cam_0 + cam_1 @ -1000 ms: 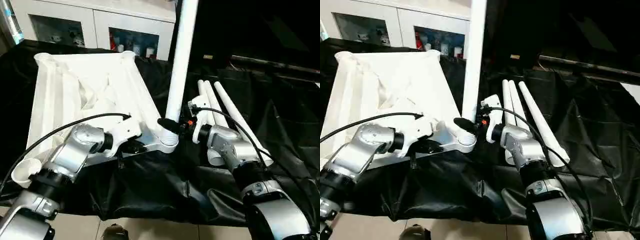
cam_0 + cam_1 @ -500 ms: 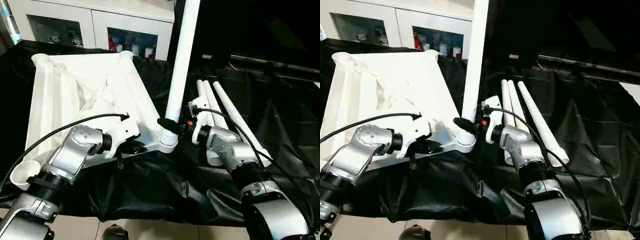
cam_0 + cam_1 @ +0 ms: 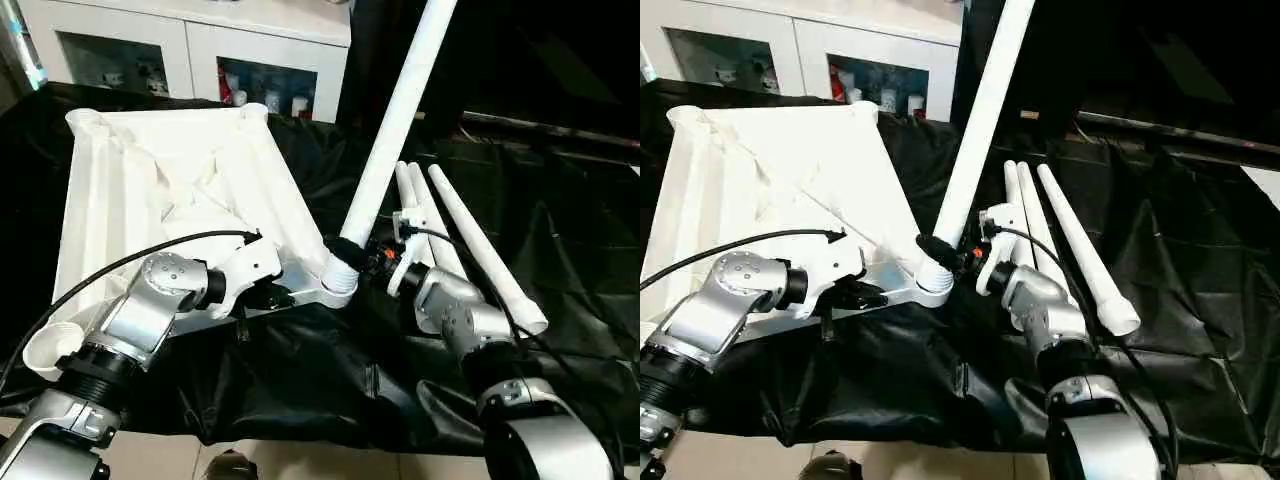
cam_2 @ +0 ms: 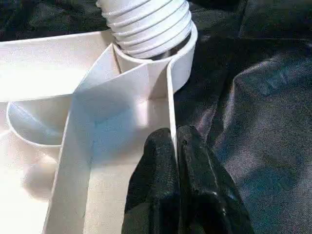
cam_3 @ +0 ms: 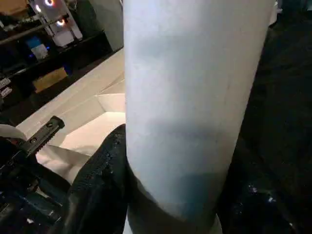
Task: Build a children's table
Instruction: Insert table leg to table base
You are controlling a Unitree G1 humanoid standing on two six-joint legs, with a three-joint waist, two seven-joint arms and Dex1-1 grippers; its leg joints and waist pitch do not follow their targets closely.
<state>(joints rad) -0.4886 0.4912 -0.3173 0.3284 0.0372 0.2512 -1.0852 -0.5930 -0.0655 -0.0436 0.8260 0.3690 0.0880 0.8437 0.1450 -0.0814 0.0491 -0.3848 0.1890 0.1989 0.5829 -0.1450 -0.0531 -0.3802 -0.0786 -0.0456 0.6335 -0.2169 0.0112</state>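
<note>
The children's table top (image 3: 170, 170) lies underside up on the black cloth, ribs showing. One white leg (image 3: 395, 120) has its threaded end (image 4: 148, 22) in the near right corner socket (image 3: 335, 290) and leans to the right. My right gripper (image 3: 355, 255) is shut on this leg just above the socket; a black finger (image 5: 102, 185) wraps the tube (image 5: 190, 97). My left gripper (image 3: 268, 293) is shut on the top's thin near wall beside that socket, seen up close in the left wrist view (image 4: 174, 141). Three loose legs (image 3: 480, 245) lie side by side at the right.
A white cabinet with glass doors (image 3: 200, 50) stands behind the work table. The black cloth (image 3: 330, 380) hangs in folds over the near edge, with floor tiles below. Another open corner socket (image 3: 45, 350) sits by my left forearm.
The leg in the socket has tipped from upright to leaning right, and my right gripper has shifted with it. The left gripper keeps its hold on the wall.
</note>
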